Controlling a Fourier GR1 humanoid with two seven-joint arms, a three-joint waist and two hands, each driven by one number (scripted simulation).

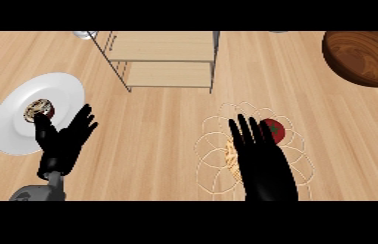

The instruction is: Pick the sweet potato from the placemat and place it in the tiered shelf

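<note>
A pale lacy placemat lies on the wooden counter at lower right. My right hand hovers over it, open with straight fingers pointing away from me. At the hand's left edge shows an orange-brown strip, the sweet potato, mostly hidden under the palm. A red round thing with a green top sits on the mat by the fingertips. The tiered shelf, wire-framed with light wooden boards, stands at the far middle. My left hand rests open at lower left, fingers up.
A white plate with a small ring-shaped pastry lies at the left, partly behind the left hand. A dark wooden bowl sits at the far right. A grey object shows at the far edge beside the shelf.
</note>
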